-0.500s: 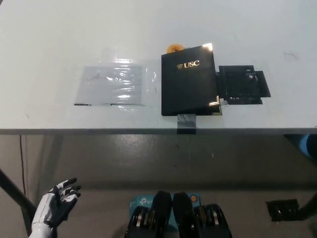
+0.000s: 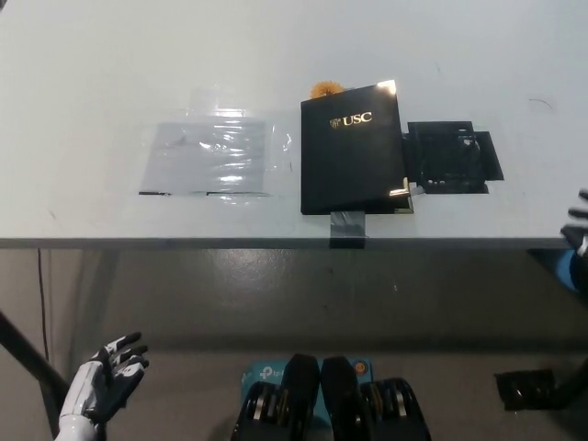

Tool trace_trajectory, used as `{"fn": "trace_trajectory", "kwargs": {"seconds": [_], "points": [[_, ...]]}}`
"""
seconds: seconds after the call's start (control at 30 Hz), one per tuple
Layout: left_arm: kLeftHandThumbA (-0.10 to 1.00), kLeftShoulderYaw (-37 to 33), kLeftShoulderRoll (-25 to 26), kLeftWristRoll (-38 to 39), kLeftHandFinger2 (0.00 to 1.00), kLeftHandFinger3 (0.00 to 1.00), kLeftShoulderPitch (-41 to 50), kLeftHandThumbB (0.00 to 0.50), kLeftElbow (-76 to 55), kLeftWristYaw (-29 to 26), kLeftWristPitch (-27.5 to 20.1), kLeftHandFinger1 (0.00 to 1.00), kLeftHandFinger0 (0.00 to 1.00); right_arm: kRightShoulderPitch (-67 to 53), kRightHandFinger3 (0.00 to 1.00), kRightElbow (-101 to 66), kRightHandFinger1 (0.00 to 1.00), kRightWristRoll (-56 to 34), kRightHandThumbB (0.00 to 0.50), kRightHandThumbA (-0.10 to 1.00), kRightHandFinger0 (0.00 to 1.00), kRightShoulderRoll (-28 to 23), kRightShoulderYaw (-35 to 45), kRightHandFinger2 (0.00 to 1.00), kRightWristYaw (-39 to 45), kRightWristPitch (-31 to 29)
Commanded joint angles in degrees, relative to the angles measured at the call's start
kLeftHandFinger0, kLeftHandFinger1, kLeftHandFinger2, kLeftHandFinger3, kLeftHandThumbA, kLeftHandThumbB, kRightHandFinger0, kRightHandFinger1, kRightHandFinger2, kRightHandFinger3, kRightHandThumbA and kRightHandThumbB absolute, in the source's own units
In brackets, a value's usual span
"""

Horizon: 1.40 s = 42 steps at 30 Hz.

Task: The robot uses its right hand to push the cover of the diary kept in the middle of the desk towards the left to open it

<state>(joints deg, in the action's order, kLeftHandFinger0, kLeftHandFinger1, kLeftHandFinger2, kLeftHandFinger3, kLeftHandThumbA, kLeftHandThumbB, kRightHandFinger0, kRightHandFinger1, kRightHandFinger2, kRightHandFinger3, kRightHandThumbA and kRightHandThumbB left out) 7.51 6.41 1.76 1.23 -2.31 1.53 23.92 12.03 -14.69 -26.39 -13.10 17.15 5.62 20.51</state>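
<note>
A black diary (image 2: 353, 160) with gold "USC" lettering lies closed in the middle of the white desk (image 2: 294, 55), its cover flat. My black right hand (image 2: 579, 225) just shows at the right picture edge, near the desk's front edge and well to the right of the diary; only its fingertips show. My white left hand (image 2: 106, 384) rests open at the lower left, below the desk, far from the diary.
A clear plastic sheet (image 2: 209, 158) lies taped on the desk left of the diary. A black flat holder (image 2: 450, 156) lies against the diary's right side. Grey tape (image 2: 346, 228) sticks out under the diary's front edge. An orange thing (image 2: 322, 89) peeks behind the diary.
My right hand's fingertips have come into view at the right edge. The left hand has shifted slightly. The diary has not moved.
</note>
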Motion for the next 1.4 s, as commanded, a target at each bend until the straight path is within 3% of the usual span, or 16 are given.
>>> {"fn": "trace_trajectory", "kwargs": {"seconds": [0.0, 0.13, 0.23, 0.27, 0.33, 0.4, 0.5, 0.53, 0.6, 0.67, 0.77, 0.8, 0.9, 1.13, 1.37], "points": [[0.38, 0.4, 0.8, 0.3, 0.74, 0.77, -0.4, 0.225, -2.0, -0.1, -0.5, 0.74, 1.00, 5.0, 0.80, -1.9, 0.60, -0.2, 0.185, 0.94, 0.56, -2.5, -0.6, 0.66, 1.3, -1.8], [0.39, 0.4, 0.6, 0.1, 0.74, 0.77, 0.4, 0.248, -2.5, -0.4, -0.2, 0.75, 1.00, 8.9, 0.83, 0.8, 0.62, -0.1, 0.172, 0.95, 0.60, -3.1, -1.2, 0.68, 1.0, -1.0], [0.39, 0.8, 0.4, 0.6, 0.75, 0.79, 0.1, 0.258, -2.3, -0.5, 0.5, 0.77, 1.00, 12.5, 0.83, 5.4, 0.62, 0.0, 0.199, 0.95, 0.61, -3.3, -1.5, 0.69, 1.1, -0.9], [0.39, 1.0, 0.4, 0.7, 0.72, 0.76, 0.3, 0.238, -2.1, -0.5, -0.2, 0.74, 1.00, 13.5, 0.83, 6.3, 0.63, 0.0, 0.222, 0.95, 0.62, -3.1, -1.8, 0.69, 1.0, -0.4], [0.46, 0.7, 0.6, 0.3, 0.73, 0.76, 0.3, 0.222, -2.0, -0.4, -0.6, 0.74, 1.00, 16.7, 0.84, 10.6, 0.65, -1.4, 0.231, 0.94, 0.65, -0.6, -0.5, 0.69, -2.0, 1.6], [0.47, 0.8, 0.5, 0.4, 0.73, 0.75, 0.3, 0.225, -1.8, -0.3, -0.8, 0.75, 1.00, 18.3, 0.89, 13.0, 0.68, -3.5, 0.227, 0.91, 0.65, 1.6, 1.4, 0.74, -3.6, 2.2], [0.46, 0.7, 0.5, 0.4, 0.73, 0.75, 0.0, 0.214, -2.0, -0.4, -0.3, 0.75, 1.00, 20.9, 0.95, 16.4, 0.75, -6.2, 0.193, 0.94, 0.70, 5.5, 5.0, 0.81, -6.8, 3.2], [0.44, 0.6, 0.7, 0.4, 0.74, 0.75, 0.0, 0.211, -2.2, -0.1, -0.4, 0.76, 1.00, 22.7, 1.00, 18.6, 0.83, -7.2, 0.193, 0.99, 0.78, 7.9, 6.7, 0.89, -9.6, 4.2], [0.43, 0.6, 0.5, 0.4, 0.75, 0.76, 0.0, 0.241, -1.9, -0.3, -0.3, 0.78, 1.00, 24.9, 1.00, 21.4, 0.97, -8.7, 0.186, 1.00, 0.92, 10.2, 9.8, 1.00, -12.4, 5.2], [0.42, 0.7, 0.4, 0.5, 0.74, 0.75, 0.0, 0.222, -1.9, -0.4, -0.3, 0.78, 1.00, 26.7, 1.00, 24.5, 1.00, -9.6, 0.172, 1.00, 1.00, 12.1, 12.4, 1.00, -14.5, 4.7], [0.47, 0.4, 0.7, 0.2, 0.73, 0.77, 0.0, 0.193, -2.0, -0.1, -0.3, 0.77, 1.00, 28.3, 1.00, 27.3, 1.00, -10.0, 0.176, 1.00, 1.00, 13.9, 14.6, 1.00, -15.6, 3.9], [0.54, 0.3, 0.8, 0.1, 0.73, 0.75, 0.1, 0.186, -2.3, -0.1, -0.3, 0.77, 1.00, 29.1, 1.00, 29.6, 1.00, -9.9, 0.180, 1.00, 1.00, 14.9, 15.1, 1.00, -16.5, 2.7], [0.56, 0.7, 0.7, 0.4, 0.74, 0.75, 0.3, 0.173, -2.4, -0.2, -0.3, 0.77, 1.00, 30.9, 1.00, 33.9, 1.00, -9.6, 0.189, 1.00, 1.00, 17.6, 16.8, 1.00, -18.8, 0.5], [0.59, 0.3, 0.6, 0.1, 0.74, 0.79, 0.1, 0.189, -2.3, -0.2, -0.2, 0.77, 1.00, 32.0, 1.00, 39.1, 1.00, -8.2, 0.213, 1.00, 1.00, 21.0, 16.7, 1.00, -19.8, -3.5], [0.59, 0.4, 0.3, 0.3, 0.70, 0.76, -0.2, 0.211, -1.8, -0.3, -0.3, 0.75, 1.00, 31.1, 1.00, 42.0, 1.00, -7.9, 0.227, 1.00, 0.98, 23.1, 15.0, 1.00, -18.3, -6.2]]}}
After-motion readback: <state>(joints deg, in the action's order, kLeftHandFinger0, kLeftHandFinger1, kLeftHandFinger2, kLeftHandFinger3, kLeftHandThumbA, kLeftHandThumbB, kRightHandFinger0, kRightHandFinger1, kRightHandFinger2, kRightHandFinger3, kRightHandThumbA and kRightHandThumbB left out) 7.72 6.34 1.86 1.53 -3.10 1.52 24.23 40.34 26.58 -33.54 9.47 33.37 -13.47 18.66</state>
